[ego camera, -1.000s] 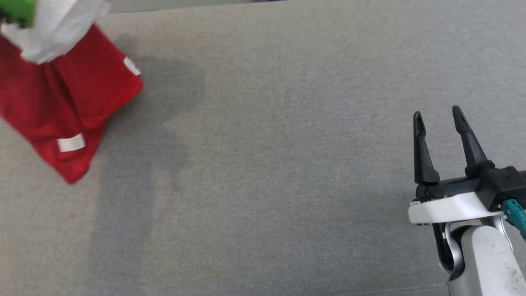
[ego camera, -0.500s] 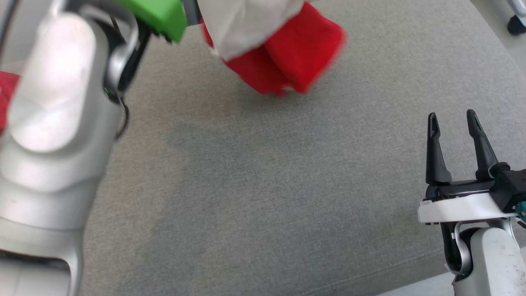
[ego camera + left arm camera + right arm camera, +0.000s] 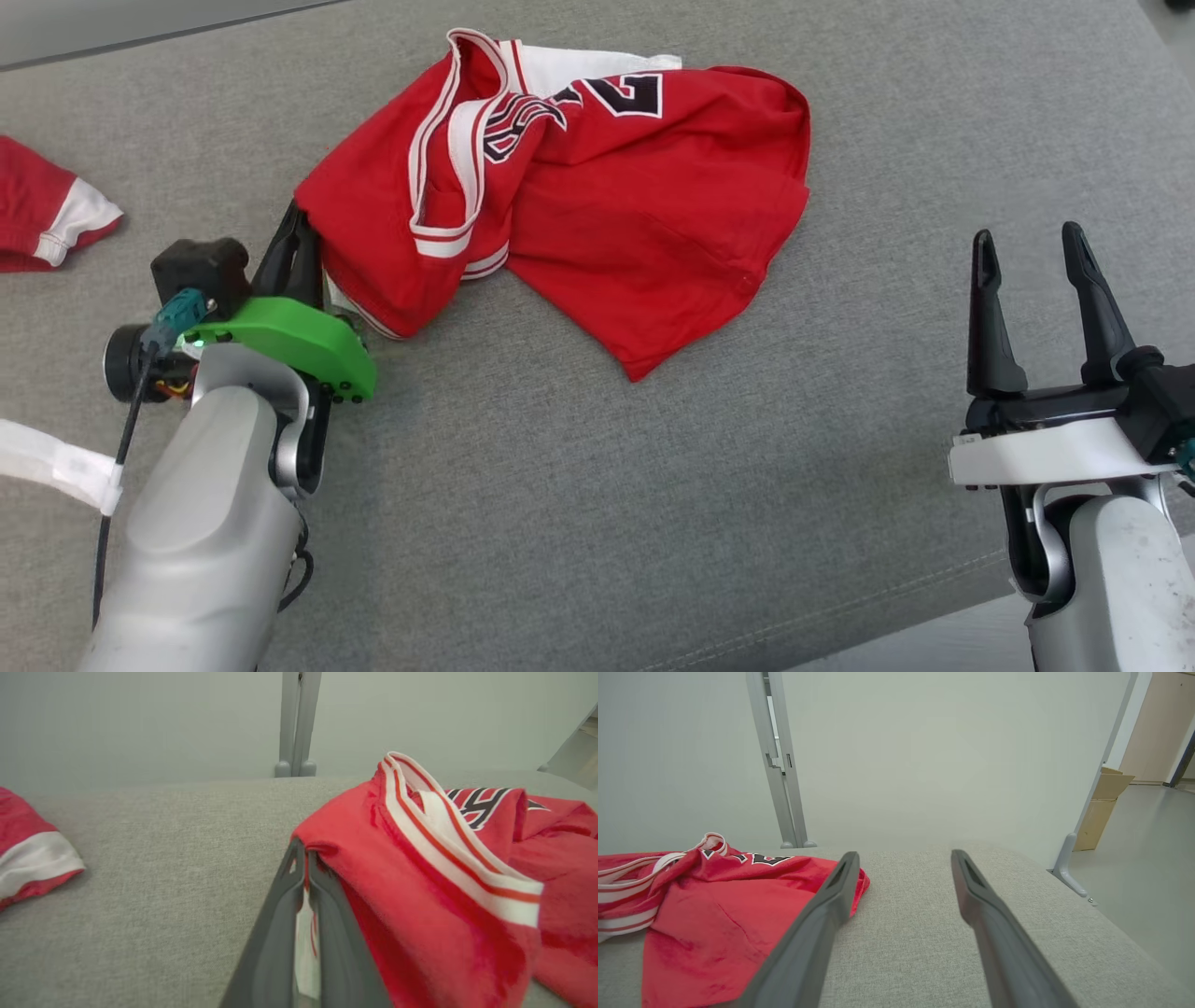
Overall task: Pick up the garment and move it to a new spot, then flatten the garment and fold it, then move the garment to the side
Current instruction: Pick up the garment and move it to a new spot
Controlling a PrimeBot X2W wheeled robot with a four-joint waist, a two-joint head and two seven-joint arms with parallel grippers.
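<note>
The red jersey [image 3: 635, 205], hanging blurred in the air half a second ago, now lies crumpled on the grey cushion [image 3: 653, 504] near its far edge. The left gripper [image 3: 297, 222] is clamped on the jersey's left edge. The right gripper [image 3: 1026, 235] stands spread and empty near the cushion's near right corner.

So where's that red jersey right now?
In the head view the red jersey lies crumpled on the grey cushion, upper middle, its left edge pinched in the robot's left hand.
</note>
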